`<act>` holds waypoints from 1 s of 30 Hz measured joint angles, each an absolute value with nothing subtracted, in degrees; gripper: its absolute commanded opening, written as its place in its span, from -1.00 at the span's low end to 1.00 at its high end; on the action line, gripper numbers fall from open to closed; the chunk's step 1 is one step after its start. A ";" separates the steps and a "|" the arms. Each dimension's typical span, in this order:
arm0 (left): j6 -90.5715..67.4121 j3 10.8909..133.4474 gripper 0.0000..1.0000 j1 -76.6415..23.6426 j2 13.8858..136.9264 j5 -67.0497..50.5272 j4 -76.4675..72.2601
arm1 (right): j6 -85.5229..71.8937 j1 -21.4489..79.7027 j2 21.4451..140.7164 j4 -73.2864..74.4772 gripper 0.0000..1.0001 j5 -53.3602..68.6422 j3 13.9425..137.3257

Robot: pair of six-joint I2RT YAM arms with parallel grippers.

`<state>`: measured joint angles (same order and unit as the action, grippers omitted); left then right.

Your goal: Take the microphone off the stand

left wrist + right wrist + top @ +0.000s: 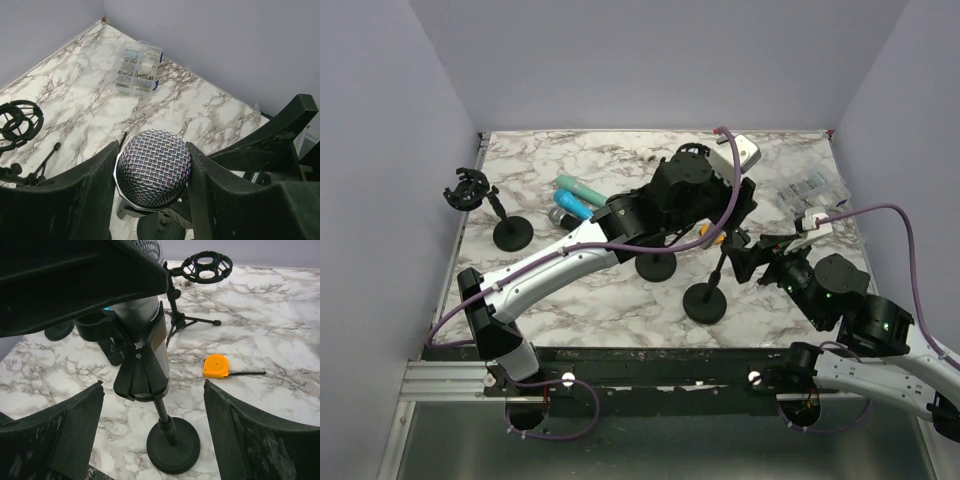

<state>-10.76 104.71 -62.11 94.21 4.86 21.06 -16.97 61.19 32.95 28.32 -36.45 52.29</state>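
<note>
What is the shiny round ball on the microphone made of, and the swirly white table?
The silver mesh microphone head looks like woven metal wire: a shiny criss-cross grid with tiny holes. The white grey-veined tabletop looks like marble, but its flat even sheen could be a printed laminate; I can't tell which.

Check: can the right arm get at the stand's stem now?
Probably yes: the right gripper is open, facing the stem of the stand with nothing between; the left gripper holds the microphone higher up.
</note>
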 measured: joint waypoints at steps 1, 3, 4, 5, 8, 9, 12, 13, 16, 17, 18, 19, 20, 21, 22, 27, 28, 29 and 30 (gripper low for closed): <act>-10.72 104.03 -1.00 -62.30 93.73 5.19 20.86 | -16.91 61.19 32.95 27.90 0.56 -36.12 51.57; -10.55 101.60 -1.00 -62.72 92.01 5.91 19.66 | -16.82 61.19 32.97 27.18 0.53 -35.68 50.39; -10.50 100.60 -1.00 -62.76 91.22 6.22 19.29 | -16.73 61.19 33.01 26.72 0.51 -35.44 49.91; -10.50 99.79 -1.00 -62.76 90.59 6.46 18.94 | -16.56 61.19 33.12 26.37 0.49 -35.18 49.54; -10.46 98.52 -1.00 -62.92 89.65 6.96 18.24 | -16.03 61.19 34.15 25.21 0.46 -34.68 49.21; -10.46 98.41 -1.00 -62.92 89.60 7.07 18.13 | -15.77 61.19 34.65 24.60 0.46 -34.46 49.21; -10.48 98.19 -1.00 -62.94 89.58 7.18 17.76 | -14.48 61.19 35.97 22.70 0.39 -33.39 49.01; -10.50 98.13 -1.00 -62.98 89.58 7.20 17.63 | -13.87 61.19 36.40 21.87 0.35 -32.93 48.88; -10.52 98.00 -1.00 -62.98 89.56 7.22 17.43 | -12.43 61.19 37.71 20.12 0.13 -32.40 48.80; -10.52 98.00 -1.00 -62.98 89.56 7.22 17.41 | -11.97 61.19 38.20 19.66 0.08 -32.36 48.80; -10.55 98.00 -1.00 -62.98 89.56 7.22 17.34 | -11.51 61.19 38.52 19.27 0.02 -32.32 48.80; -10.50 97.95 -1.00 -63.00 89.54 7.25 17.34 | -11.05 61.19 38.76 18.87 -0.02 -32.32 48.77; -10.50 97.91 -1.00 -63.00 89.47 7.27 17.32 | -10.44 61.17 39.00 18.48 -0.07 -32.38 48.64; -10.48 97.84 -1.00 -62.98 89.38 7.29 17.39 | -10.07 61.19 39.09 17.91 -0.16 -32.47 48.31; -10.50 97.69 -1.00 -62.98 89.23 7.29 17.47 | -9.41 61.14 39.11 17.41 -0.38 -32.53 47.90; -10.68 97.58 -1.00 -62.98 88.92 7.31 17.61 | -7.66 61.19 39.66 15.05 -0.99 -32.86 46.92; -10.72 97.58 -1.00 -62.98 88.90 7.31 17.61 | -7.38 61.19 39.83 14.44 -0.99 -33.15 46.68; -10.70 97.58 -1.00 -62.98 88.86 7.35 17.65 | -7.18 61.19 39.97 13.82 -0.99 -33.34 46.48; -10.70 97.58 -1.00 -62.96 88.82 7.49 17.67 | -7.01 61.19 40.14 13.32 -0.99 -33.63 46.33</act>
<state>-10.70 97.58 -62.96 88.82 7.49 17.67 -7.01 61.19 40.14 13.32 -33.63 46.33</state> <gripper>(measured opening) 0.501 0.298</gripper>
